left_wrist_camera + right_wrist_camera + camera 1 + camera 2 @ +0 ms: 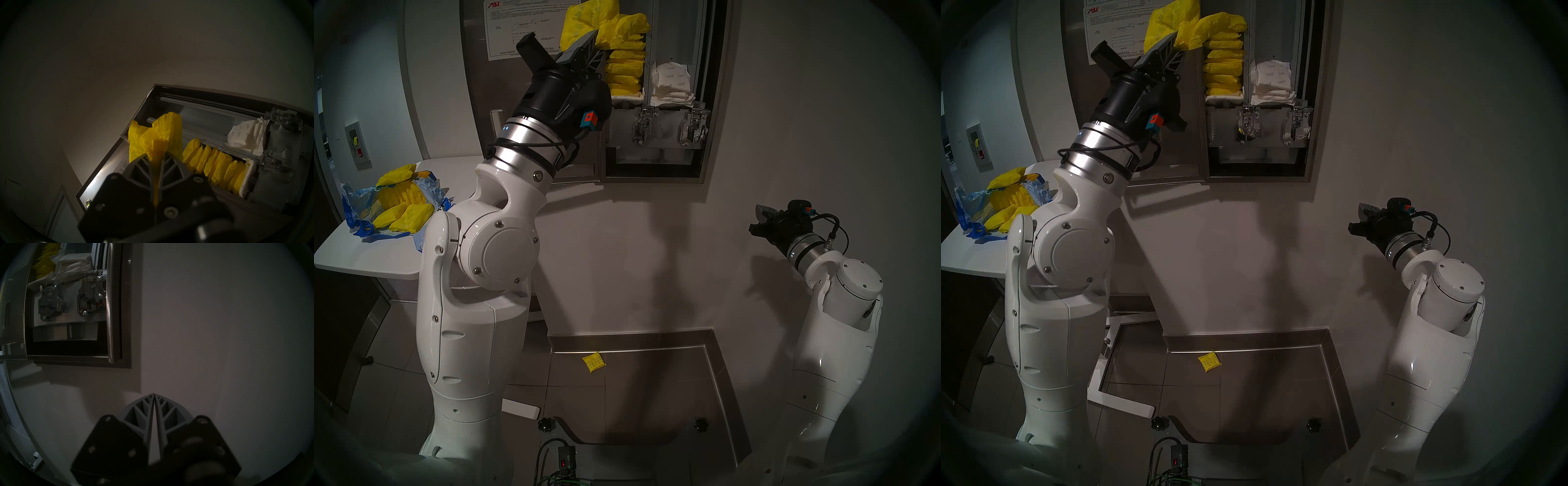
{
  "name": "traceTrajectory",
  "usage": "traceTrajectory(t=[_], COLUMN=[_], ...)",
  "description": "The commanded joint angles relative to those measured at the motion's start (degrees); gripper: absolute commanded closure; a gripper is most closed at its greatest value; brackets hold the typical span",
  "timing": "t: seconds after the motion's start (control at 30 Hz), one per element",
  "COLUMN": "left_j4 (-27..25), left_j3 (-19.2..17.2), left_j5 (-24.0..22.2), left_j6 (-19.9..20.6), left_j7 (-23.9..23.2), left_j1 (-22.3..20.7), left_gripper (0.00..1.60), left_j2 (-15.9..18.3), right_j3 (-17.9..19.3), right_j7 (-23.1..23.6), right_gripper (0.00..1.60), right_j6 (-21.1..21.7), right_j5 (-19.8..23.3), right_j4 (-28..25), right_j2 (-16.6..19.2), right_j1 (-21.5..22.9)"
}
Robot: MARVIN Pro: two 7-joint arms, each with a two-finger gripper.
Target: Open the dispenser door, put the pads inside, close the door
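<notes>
My left gripper [157, 152] pinches soft, light, crinkly yellow pads [158, 134] by their slippery wrappers, up at the dispenser's [714, 101] left chute above the stack, so I'd grip mid-body, while my right gripper [154, 394] hangs closed, empty.

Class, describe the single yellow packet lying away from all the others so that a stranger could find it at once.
Start at the open dispenser on the wall and look straight down to the tiled floor. Just in front of the metal baseboard lies one yellow pad. It is the only pad on the floor: the others are in the chute, the left gripper, or on the table.
</notes>
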Motion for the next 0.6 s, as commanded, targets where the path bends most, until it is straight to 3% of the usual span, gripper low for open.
traceTrajectory(t=[0.0,0.23,0.3,0.57], left_j4=[0.4,3.4,4.2,10.1], left_j3=[-0.1,2.1,3.1,3.6], left_j5=[-0.5,1.3,3.2,7.2], left_j6=[-0.2,0.0,-0.4,0.3], left_j7=[0.0,0.1,0.8,1.8], left_j1=[-6.0,-9.5,-9.0,-14.1], left_gripper=[1.6,1.6,1.6,1.6], left_j2=[-1.0,-2.1,-4.5,-7.3], right_j3=[-0.1,-0.1,-0.1,-0.1], right_j7=[-0.2,-0.2,-0.2,-0.2], right_gripper=[1.18,1.18,1.18,1.18], right_j6=[-0.5,-0.5,-0.5,-0.5], right_j5=[0.2,0.3,0.3,0.3], right_j4=[-1.9,-1.9,-1.9,-1.8], right_j2=[0.2,0.2,0.3,0.3], right_j1=[1.2,1.2,1.2,1.2])
